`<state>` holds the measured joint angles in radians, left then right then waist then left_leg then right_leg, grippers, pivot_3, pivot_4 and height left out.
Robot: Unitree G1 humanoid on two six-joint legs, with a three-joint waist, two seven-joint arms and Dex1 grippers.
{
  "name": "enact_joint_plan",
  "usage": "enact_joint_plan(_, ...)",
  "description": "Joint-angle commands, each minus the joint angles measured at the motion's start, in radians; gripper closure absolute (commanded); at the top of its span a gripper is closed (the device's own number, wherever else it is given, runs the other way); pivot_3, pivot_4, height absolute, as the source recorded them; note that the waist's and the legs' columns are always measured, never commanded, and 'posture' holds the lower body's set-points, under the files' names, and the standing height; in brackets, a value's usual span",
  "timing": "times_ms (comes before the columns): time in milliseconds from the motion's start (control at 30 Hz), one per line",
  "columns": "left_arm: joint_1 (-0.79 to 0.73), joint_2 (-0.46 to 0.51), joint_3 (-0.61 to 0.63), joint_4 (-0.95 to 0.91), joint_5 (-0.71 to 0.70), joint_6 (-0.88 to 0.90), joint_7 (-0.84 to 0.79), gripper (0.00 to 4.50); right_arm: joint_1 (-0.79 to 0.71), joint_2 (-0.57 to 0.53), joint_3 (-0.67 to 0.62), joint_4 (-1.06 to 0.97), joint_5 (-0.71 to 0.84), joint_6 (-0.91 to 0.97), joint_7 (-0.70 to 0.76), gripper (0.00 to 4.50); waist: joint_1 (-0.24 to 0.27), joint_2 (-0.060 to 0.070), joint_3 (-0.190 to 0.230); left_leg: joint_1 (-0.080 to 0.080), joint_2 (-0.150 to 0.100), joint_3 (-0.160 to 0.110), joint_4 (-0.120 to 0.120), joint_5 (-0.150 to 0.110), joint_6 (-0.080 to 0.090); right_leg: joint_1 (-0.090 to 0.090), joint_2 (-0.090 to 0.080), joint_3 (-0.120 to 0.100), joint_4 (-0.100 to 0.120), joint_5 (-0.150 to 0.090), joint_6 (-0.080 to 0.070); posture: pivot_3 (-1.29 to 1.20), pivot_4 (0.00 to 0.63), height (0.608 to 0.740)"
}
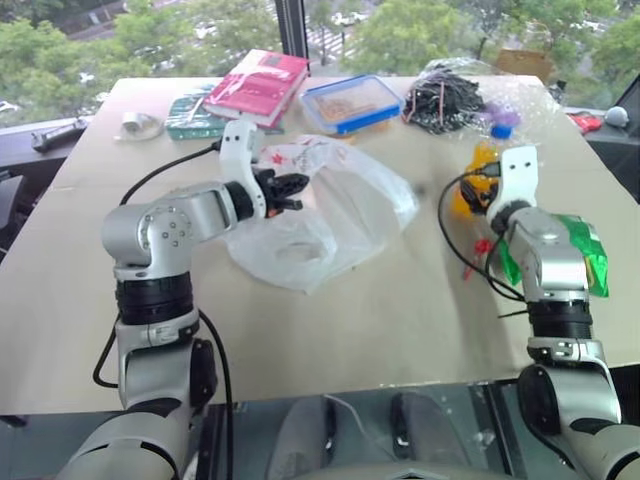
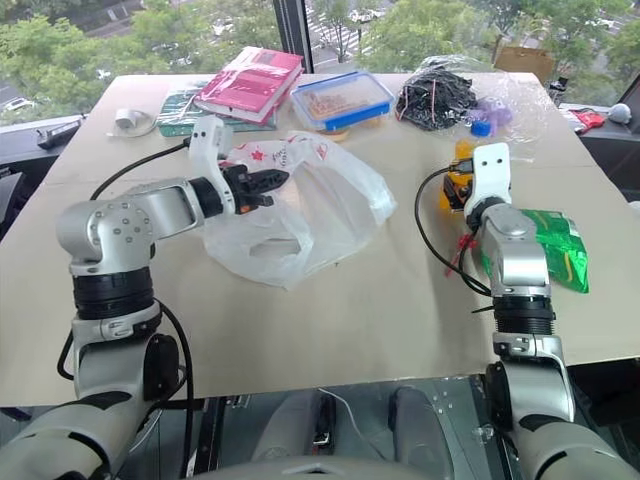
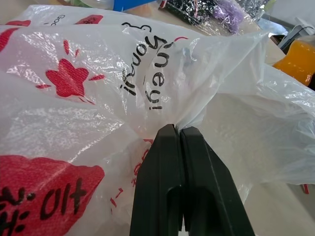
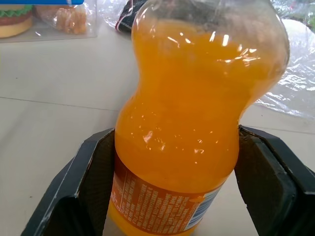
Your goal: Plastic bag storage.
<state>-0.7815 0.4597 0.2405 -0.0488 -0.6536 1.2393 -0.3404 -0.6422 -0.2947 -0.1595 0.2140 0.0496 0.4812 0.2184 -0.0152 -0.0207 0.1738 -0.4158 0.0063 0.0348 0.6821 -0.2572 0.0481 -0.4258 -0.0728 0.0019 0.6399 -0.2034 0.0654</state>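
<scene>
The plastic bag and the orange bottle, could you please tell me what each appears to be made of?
The plastic bag: thin translucent white plastic film, crinkled and glossy, printed in red. The orange bottle: probably clear glossy plastic, since highlights sit on its surface and the orange liquid shows through; its label looks printed.

Head pair: high over the near edge of the table (image 1: 400,330), facing forward and down across its whole top, both sharing plastic bag (image 1: 330,215) and orange bottle (image 1: 472,185). Left wrist: hard against the bag. Right wrist: close, level, between its jaws onto the bottle.
</scene>
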Motion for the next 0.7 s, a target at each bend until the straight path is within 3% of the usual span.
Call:
enact_joint_plan(33,-0.018,0.006,0.024,-0.043,-0.013,-0.001,0.004,4.5,0.014,-0.013,0.014,-0.091,0.032,-0.053,0.051,1.46,-0.001,0.0,0.0,0.0,0.0,0.0,0.0,0.0,0.0,0.0,0.0,0.0,0.0,0.0,0.0,0.0,0.15,0.74)
enact_joint_plan(433,-0.019,0.004,0.033,-0.04,-0.016,-0.003,0.003,4.5,0.107,-0.016,0.053,-0.351,0.091,-0.038,0.112,1.46,0.001,0.0,0.001,-0.001,0.0,0.001,-0.001,0.0,0.0,-0.002,0.0,0.001,0.0,0.0,0.0,0.0,0.15,0.74)
enact_joint_plan(700,-0.03,0.003,0.026,-0.034,-0.015,0.002,0.002,4.5,0.102,0.011,0.058,-0.782,0.366,0.185,0.16,1.46,0.002,0.001,0.002,-0.002,0.001,0.001,-0.001,0.0,0.0,-0.004,0.0,0.001,0.001,0.0,0.0,0.0,0.15,0.74)
